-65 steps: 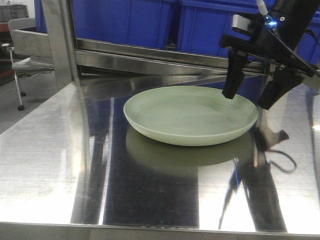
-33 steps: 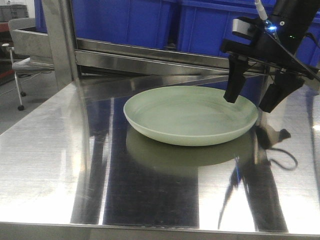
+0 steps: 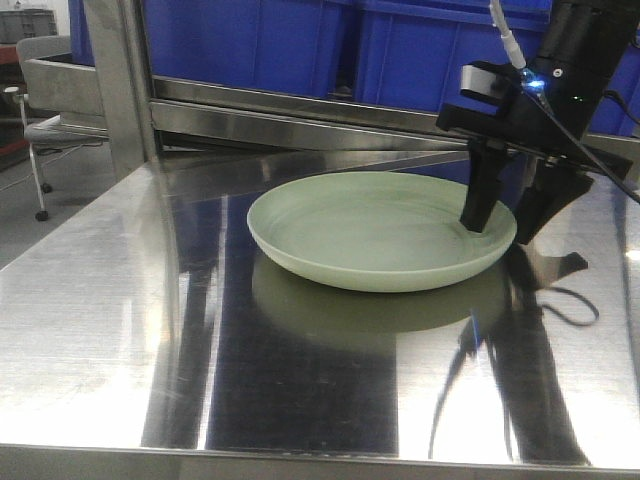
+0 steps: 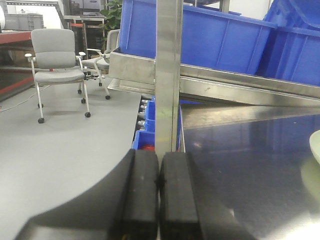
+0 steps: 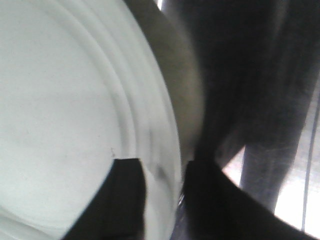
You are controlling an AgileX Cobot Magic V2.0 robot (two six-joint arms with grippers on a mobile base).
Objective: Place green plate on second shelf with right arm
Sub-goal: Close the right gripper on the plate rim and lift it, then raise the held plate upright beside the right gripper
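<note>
Your right gripper (image 3: 498, 231) is matte black: two long, tapering fingers (image 3: 484, 190) hang from a boxy black wrist. On that wrist you'll see a grey camera block (image 3: 486, 80), a small blue light (image 3: 534, 83) just beside it, and a thin white cable (image 3: 505, 38) rising from the top. Your left gripper (image 4: 159, 157) shows two rounded, dull black pads (image 4: 141, 190).

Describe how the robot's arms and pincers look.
The right arm is black and carries a small grey box, with a blue light glowing next to it and a white cable leading upward. The right pincer has two straight, blocky black fingers. The left pincer shows two black, matte, rounded pads; its arm is out of view.
</note>
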